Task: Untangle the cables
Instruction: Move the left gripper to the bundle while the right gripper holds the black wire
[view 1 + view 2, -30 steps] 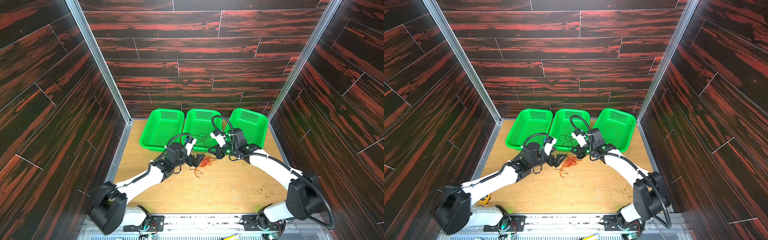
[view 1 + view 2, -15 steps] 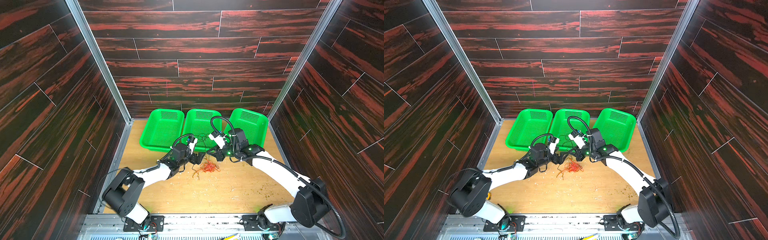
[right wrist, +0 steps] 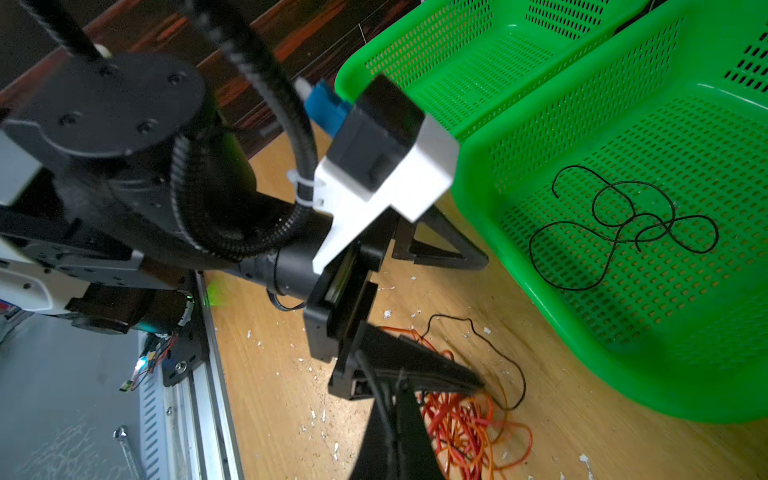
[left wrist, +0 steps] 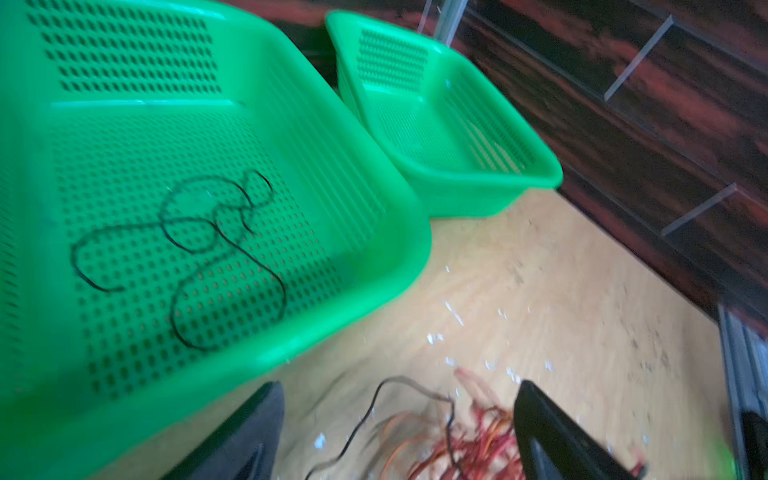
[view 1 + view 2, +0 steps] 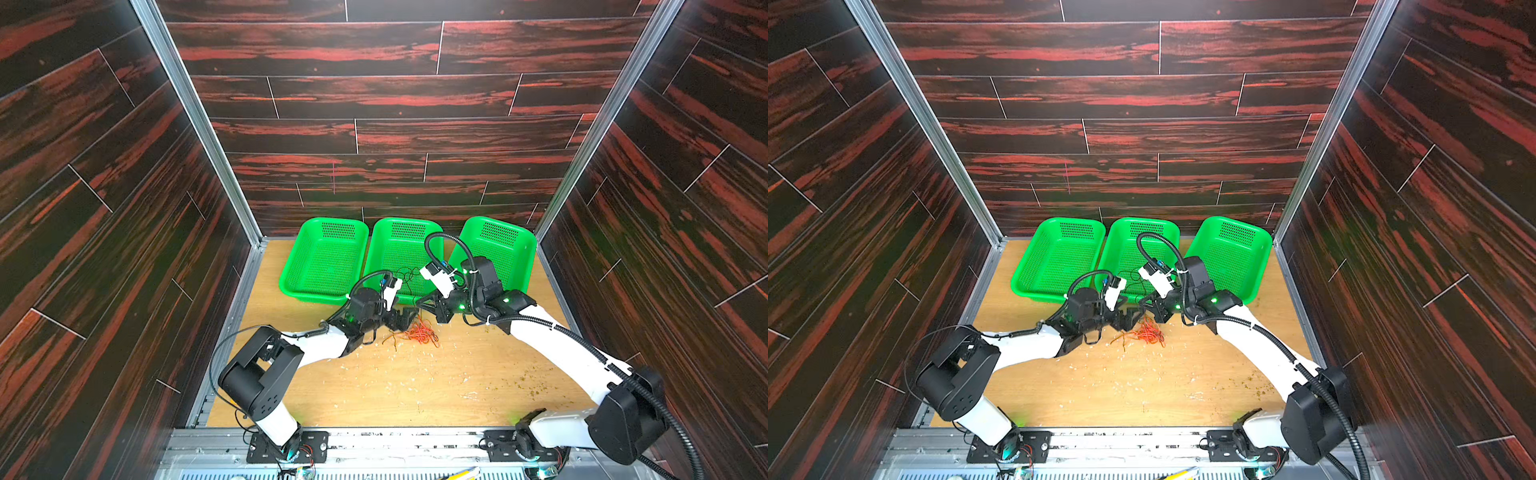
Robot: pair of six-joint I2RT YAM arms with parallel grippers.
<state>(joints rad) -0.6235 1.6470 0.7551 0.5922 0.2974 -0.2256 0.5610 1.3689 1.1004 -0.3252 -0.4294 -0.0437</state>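
Three dark plank walls (image 5: 395, 95) enclose a crumb-strewn wooden table (image 5: 415, 386).

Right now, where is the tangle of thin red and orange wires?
In both top views the red-orange wire tangle lies on the wooden tabletop, just in front of the middle green plastic basket.

The left arm (image 5: 320, 345) and right arm (image 5: 557, 347) are showing white shells between black joints. A black corrugated hose (image 3: 286, 104), with a white zip tie (image 3: 301, 189), is running toward the black left end effector (image 4: 399, 384).
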